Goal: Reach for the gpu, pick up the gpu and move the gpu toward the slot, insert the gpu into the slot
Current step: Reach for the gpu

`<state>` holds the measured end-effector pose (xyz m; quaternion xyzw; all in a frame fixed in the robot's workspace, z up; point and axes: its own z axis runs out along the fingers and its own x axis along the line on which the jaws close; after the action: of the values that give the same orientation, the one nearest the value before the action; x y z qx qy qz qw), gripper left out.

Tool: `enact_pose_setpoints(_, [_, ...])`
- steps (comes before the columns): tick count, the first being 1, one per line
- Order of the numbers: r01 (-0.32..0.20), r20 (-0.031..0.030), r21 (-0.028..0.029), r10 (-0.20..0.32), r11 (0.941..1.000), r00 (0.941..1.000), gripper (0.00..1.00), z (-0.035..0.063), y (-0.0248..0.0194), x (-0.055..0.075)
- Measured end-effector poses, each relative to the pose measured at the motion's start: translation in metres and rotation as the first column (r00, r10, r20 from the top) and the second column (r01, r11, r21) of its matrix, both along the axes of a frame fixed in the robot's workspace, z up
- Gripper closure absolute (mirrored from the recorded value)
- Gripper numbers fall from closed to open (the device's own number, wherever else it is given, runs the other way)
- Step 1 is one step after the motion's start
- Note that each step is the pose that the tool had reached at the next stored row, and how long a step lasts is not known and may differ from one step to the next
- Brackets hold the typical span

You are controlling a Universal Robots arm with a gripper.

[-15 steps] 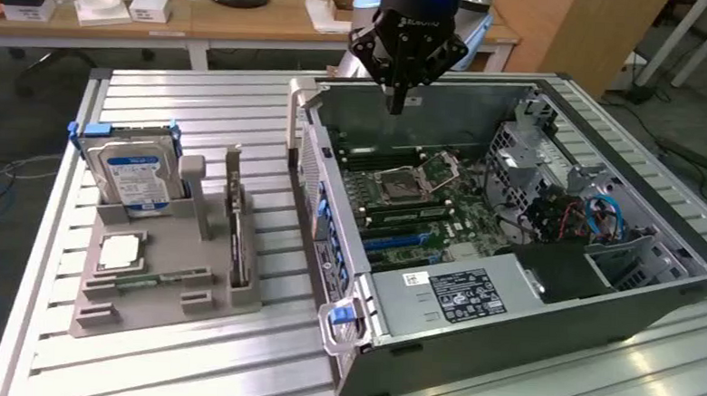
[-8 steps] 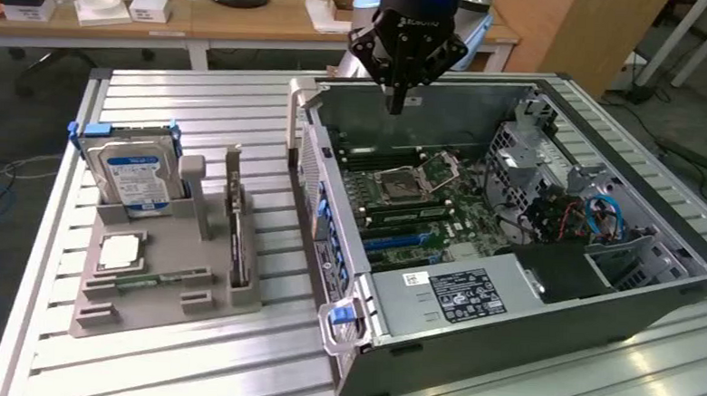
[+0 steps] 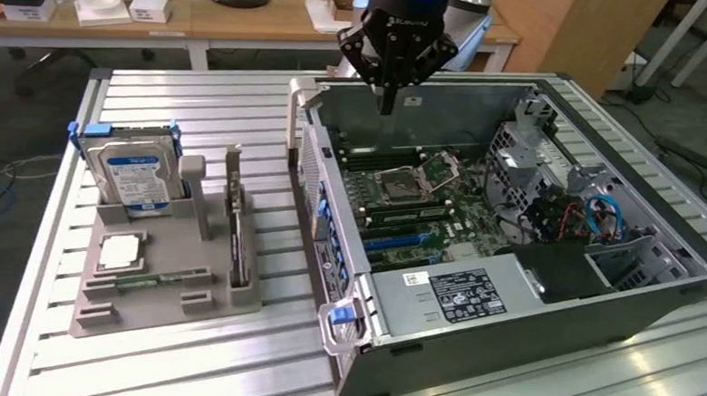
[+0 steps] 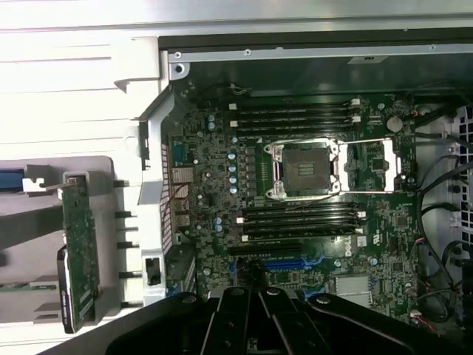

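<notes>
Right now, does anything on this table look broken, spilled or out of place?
Nothing looks damaged or spilled. The gpu stands upright in its grey holder, the hard drive beside it. The computer case lies open on its side, the shut gripper above it.

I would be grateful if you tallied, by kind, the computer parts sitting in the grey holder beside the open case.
hard drive: 1
gpu: 1
processor chip: 1
memory stick: 1
Total: 4
</notes>
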<state>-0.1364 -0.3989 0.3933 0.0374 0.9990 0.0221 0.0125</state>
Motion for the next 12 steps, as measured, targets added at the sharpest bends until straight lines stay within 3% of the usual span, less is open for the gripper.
enact_pose_setpoints(12, [0.0,0.0,0.0001,0.0,1.0,1.0,0.9,0.0,0.0,-0.026])
